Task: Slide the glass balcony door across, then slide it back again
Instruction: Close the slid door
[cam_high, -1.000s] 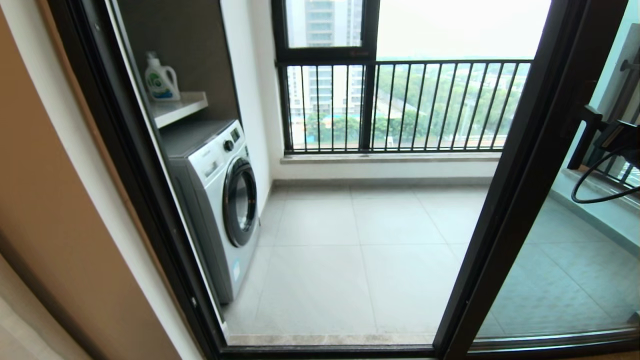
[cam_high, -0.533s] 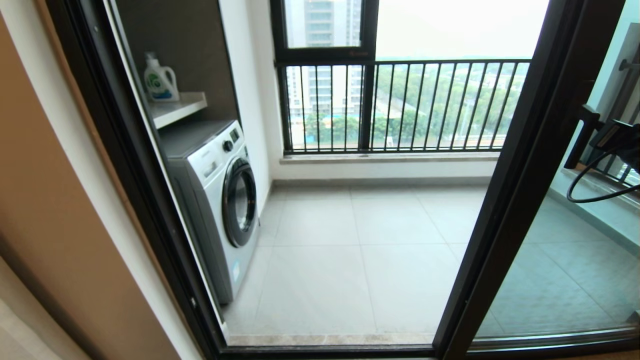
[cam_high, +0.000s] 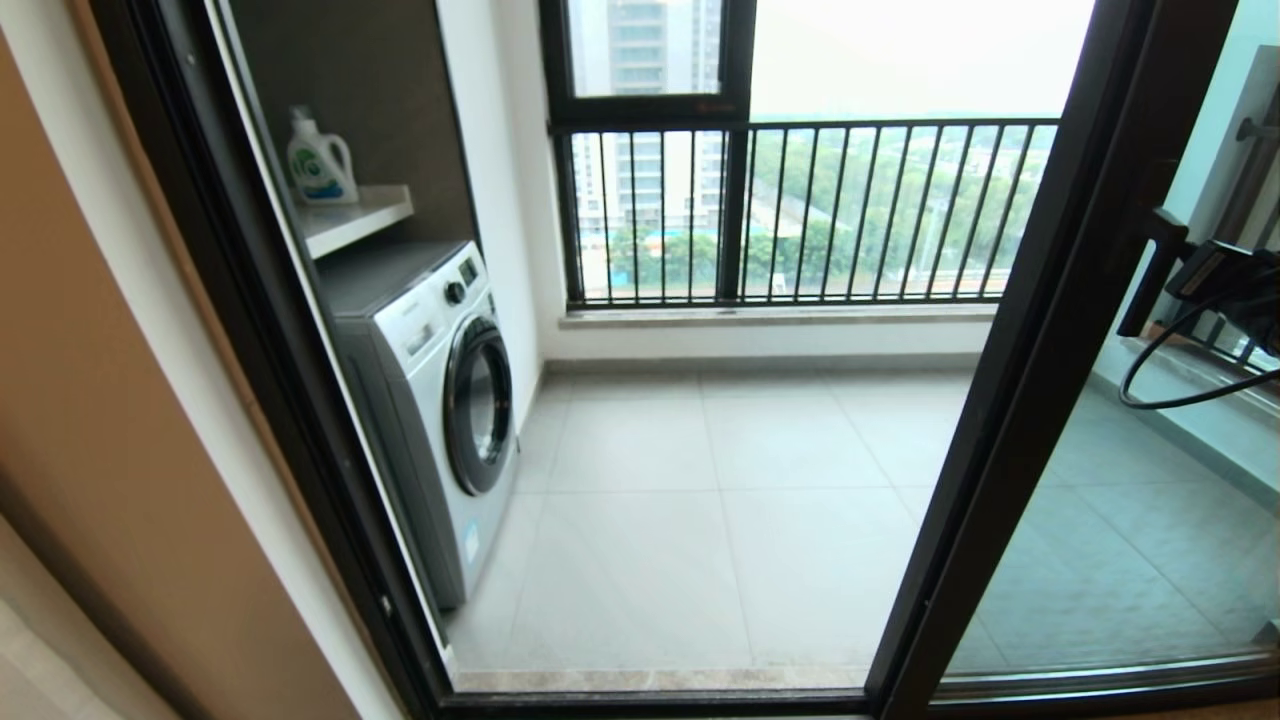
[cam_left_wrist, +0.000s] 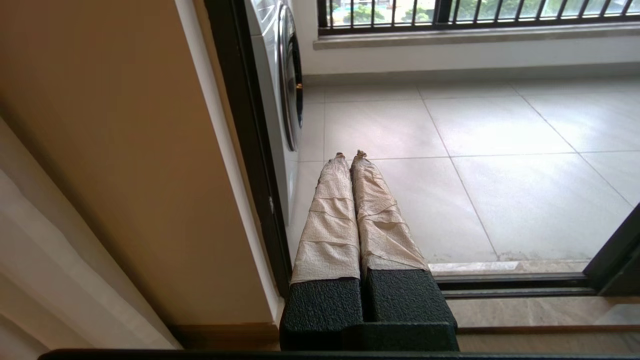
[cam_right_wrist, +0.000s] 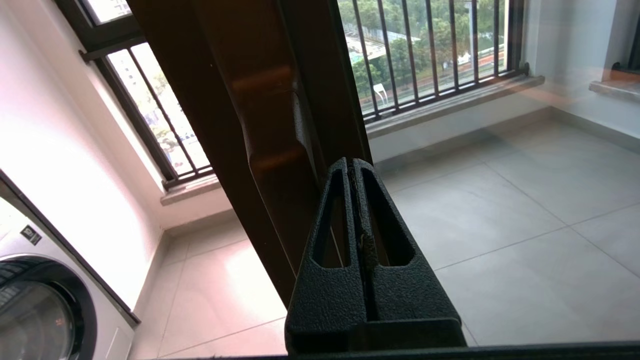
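Note:
The glass balcony door (cam_high: 1040, 380) stands at the right of the opening, its dark upright slanting across the head view with clear glass (cam_high: 1130, 520) to its right. My right gripper (cam_high: 1150, 275) is shut, and its fingers press against the right side of the door's handle. Nothing is held between its fingers. My left gripper (cam_left_wrist: 348, 156), with tape-wrapped fingers (cam_left_wrist: 330, 220), is shut and hangs low by the left door jamb (cam_left_wrist: 250, 150), apart from the door. The door's bottom corner (cam_left_wrist: 615, 260) shows in the left wrist view.
On the balcony a white washing machine (cam_high: 440, 400) stands at the left under a shelf (cam_high: 360, 215) holding a detergent bottle (cam_high: 320, 160). A black-barred railing (cam_high: 850, 210) runs along the back. The floor track (cam_high: 650, 700) crosses the threshold. A tan wall (cam_high: 120, 450) is at the left.
The door's upright and my right gripper have both shifted a little to the left together. The left arm has not moved.

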